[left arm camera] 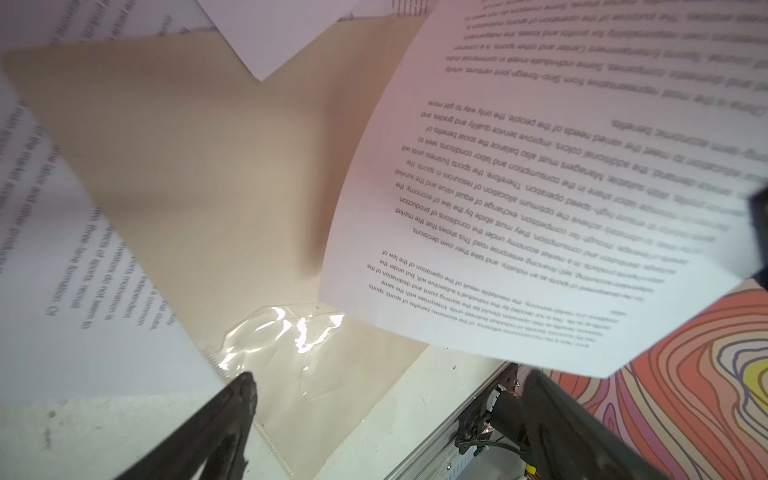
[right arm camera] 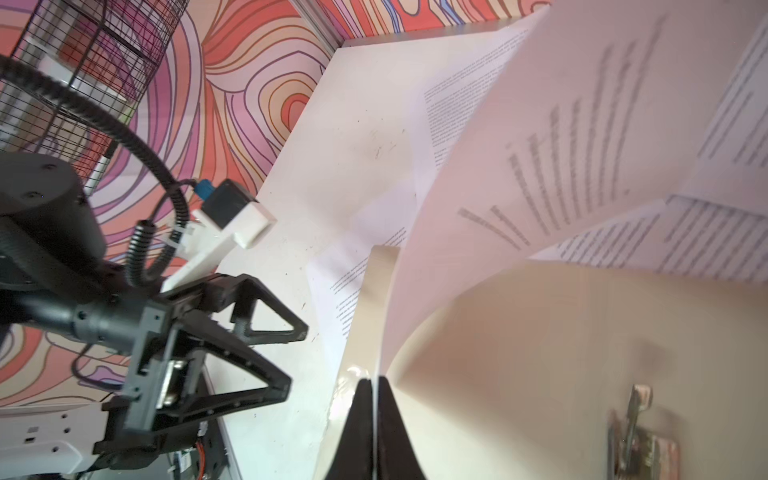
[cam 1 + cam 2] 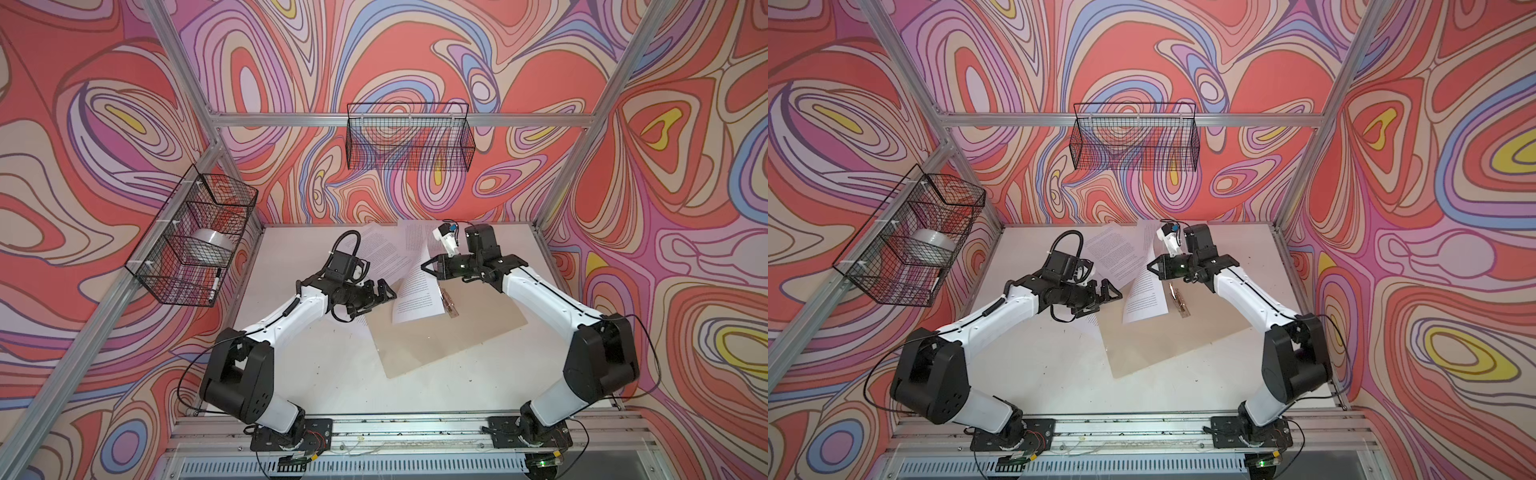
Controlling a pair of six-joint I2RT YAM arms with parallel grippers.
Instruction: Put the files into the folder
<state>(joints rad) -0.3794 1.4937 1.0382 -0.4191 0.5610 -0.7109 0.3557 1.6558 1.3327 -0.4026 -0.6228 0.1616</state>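
Insert step: right claw (image 3: 424,266) clamped one printed sheet (image 3: 417,293) over the folder (image 3: 440,345) below; left claw (image 3: 386,292) gaped empty beside it. Next: lay flat, release.

Tan folder (image 3: 478,332) open flat, txt sheet (image 3: 417,297) curled atop

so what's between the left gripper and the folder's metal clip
In both top views, a printed sheet, pinched by the right gripper, hangs over the folder between them.
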